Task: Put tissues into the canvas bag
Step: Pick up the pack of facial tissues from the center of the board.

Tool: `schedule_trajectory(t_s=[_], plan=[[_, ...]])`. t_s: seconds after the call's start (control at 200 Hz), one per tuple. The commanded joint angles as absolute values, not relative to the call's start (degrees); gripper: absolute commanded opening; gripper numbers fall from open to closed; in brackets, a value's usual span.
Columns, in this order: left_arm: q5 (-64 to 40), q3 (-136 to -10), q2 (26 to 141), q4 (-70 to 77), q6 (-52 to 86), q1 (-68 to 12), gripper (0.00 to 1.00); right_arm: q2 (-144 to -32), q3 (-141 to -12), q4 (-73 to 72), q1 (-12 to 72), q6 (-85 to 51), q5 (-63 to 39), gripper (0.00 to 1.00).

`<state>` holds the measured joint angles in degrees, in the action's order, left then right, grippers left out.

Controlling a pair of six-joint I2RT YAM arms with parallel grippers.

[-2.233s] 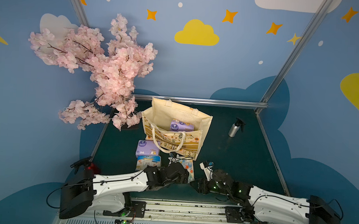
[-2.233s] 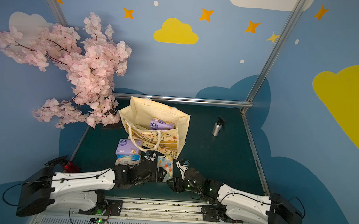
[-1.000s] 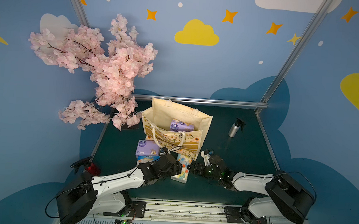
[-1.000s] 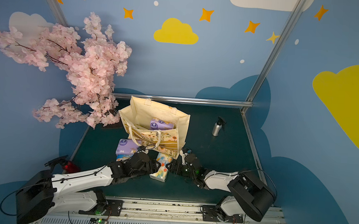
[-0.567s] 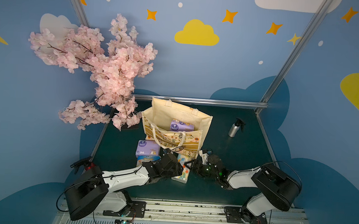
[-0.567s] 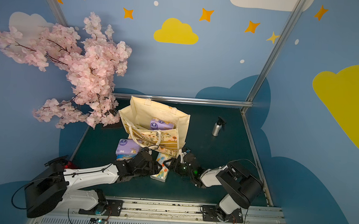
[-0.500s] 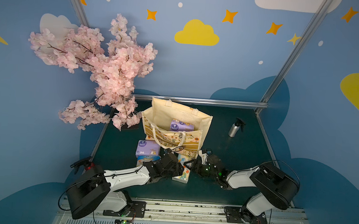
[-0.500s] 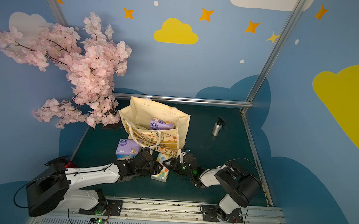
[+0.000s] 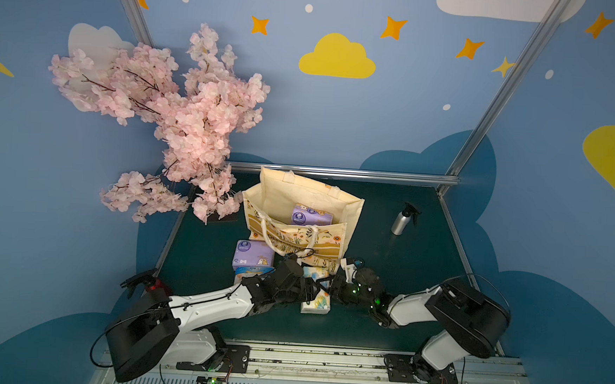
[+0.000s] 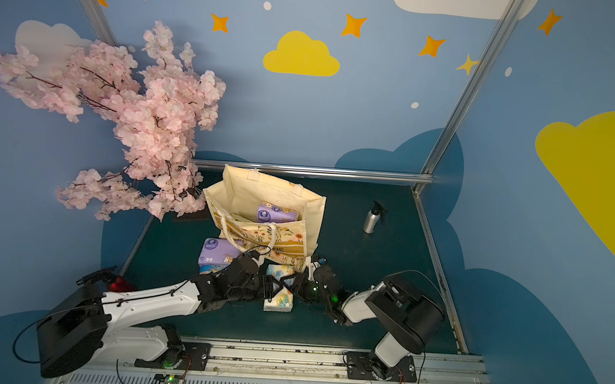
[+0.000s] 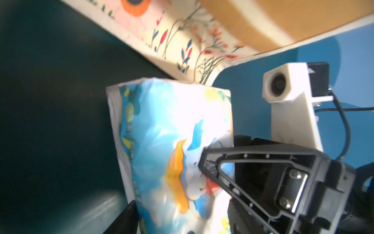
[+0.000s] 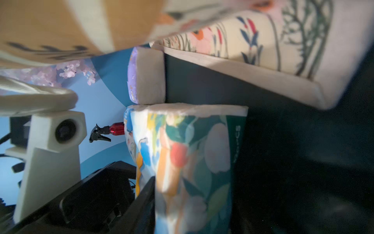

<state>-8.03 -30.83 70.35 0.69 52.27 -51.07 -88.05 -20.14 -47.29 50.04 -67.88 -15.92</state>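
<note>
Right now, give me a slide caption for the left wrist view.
Close-up: the right gripper pinches the printed pack beside the bag.

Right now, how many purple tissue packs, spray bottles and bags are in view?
Purple packs: 2, bagged purple pack and table purple pack
Spray bottles: 2, silver bottle and red bottle
Bags: 1, canvas bag
Total: 5

The dark green table (image 9: 401, 315) carries a canvas bag (image 9: 300, 196), a printed tissue pack (image 9: 316, 305), two stacked tissue packs (image 9: 252, 257), a silver spray bottle (image 9: 400, 223) and a blossom tree (image 9: 189, 127).
</note>
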Motion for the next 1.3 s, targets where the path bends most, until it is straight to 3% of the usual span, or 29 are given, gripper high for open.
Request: schedule_trajectory(t_s=[0.0, 0.065, 0.255, 0.466, 0.886, 1.292], plan=[[-6.53, -30.54, 68.42, 4.04, 51.34, -51.33, 0.70, -80.45, -23.20, -34.25, 50.64, -62.68, -17.80, 0.47], [-6.33, -30.50, 68.47, 3.87, 51.24, -51.31, 0.71, -76.85, -23.42, -28.90, 49.97, -61.60, -16.71, 0.46], [-6.17, -31.18, 67.65, 3.92, 50.99, -51.28, 0.71, -72.04, -22.80, -23.51, 47.93, -60.10, -17.58, 0.29], [-2.90, -32.24, 61.89, -1.79, 49.83, -51.32, 0.73, -64.31, -21.61, -16.15, 45.79, -58.70, -16.52, 0.32], [3.16, -33.28, 54.38, -15.65, 47.34, -51.30, 0.79, -41.49, -27.88, 12.50, 35.48, -50.65, -18.77, 0.35], [7.61, -33.84, 50.23, -19.47, 45.56, -51.25, 0.81, -40.11, -42.73, 25.91, 23.11, -42.41, -28.55, 0.36]])
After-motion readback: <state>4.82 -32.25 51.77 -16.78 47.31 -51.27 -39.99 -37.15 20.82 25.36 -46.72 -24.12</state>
